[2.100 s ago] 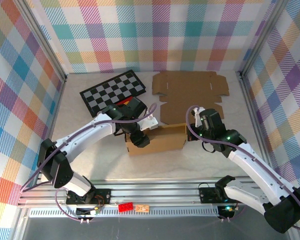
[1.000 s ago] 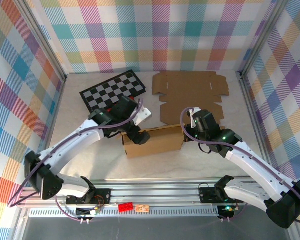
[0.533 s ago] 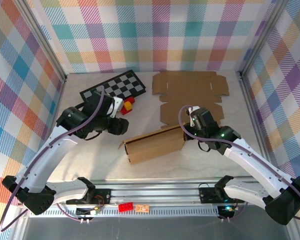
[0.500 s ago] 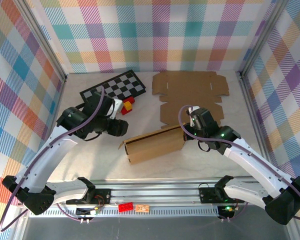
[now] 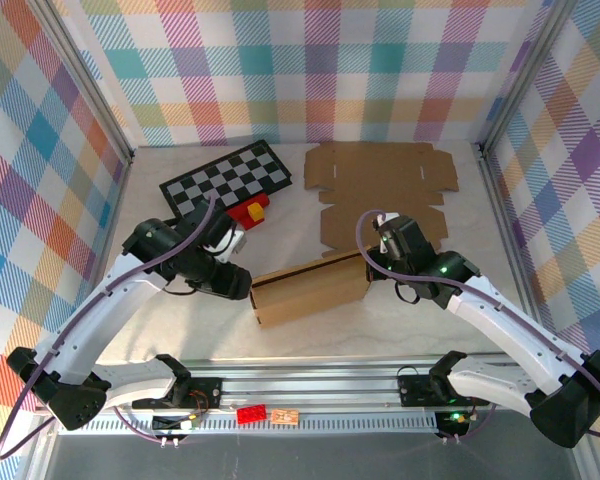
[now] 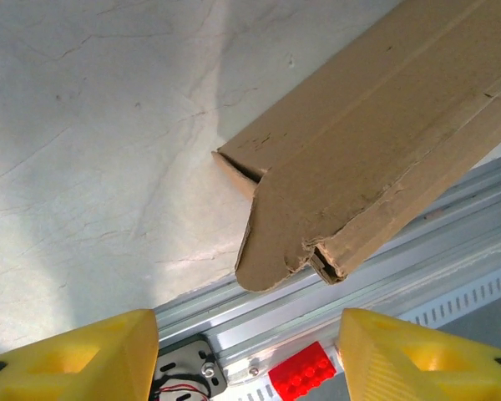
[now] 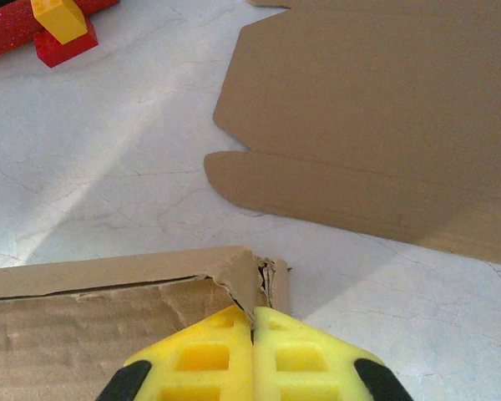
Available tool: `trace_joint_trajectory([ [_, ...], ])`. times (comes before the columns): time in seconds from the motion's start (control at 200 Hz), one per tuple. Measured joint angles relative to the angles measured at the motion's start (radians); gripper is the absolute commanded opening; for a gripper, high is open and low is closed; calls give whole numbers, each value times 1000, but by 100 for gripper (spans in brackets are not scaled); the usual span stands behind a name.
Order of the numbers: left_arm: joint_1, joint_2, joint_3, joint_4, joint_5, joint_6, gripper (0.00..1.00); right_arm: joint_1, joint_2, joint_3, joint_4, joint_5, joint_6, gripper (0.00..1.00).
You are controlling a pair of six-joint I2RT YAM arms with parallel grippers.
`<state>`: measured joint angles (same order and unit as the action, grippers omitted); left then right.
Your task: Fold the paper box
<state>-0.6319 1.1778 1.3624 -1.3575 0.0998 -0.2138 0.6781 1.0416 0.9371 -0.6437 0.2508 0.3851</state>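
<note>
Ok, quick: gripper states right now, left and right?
Left gripper: open, holding nothing.
Right gripper: closed, pinching the end corner of the cardboard box.

White arm links (image 5: 110, 308), black joints (image 5: 156, 243), purple cables (image 5: 209, 205), yellow ribbed end effector fingertips (image 7: 204, 355)

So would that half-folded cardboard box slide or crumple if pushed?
Probably light: the half-folded box is thin, hollow cardboard, so it should slide on the smooth table. Its frayed end would likely buckle. The right gripper seems to pinch one corner, so it may pivot.
</note>
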Motion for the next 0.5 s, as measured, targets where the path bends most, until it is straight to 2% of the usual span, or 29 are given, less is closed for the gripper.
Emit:
trace_joint_trajectory([
  [0.08, 0, 1, 0, 3, -4, -1, 47, 4, 3, 0, 5, 4, 0, 0],
  [0.5, -21, 45, -31, 75, 1, -23, 38, 11, 7, 0, 11, 18, 4, 0],
])
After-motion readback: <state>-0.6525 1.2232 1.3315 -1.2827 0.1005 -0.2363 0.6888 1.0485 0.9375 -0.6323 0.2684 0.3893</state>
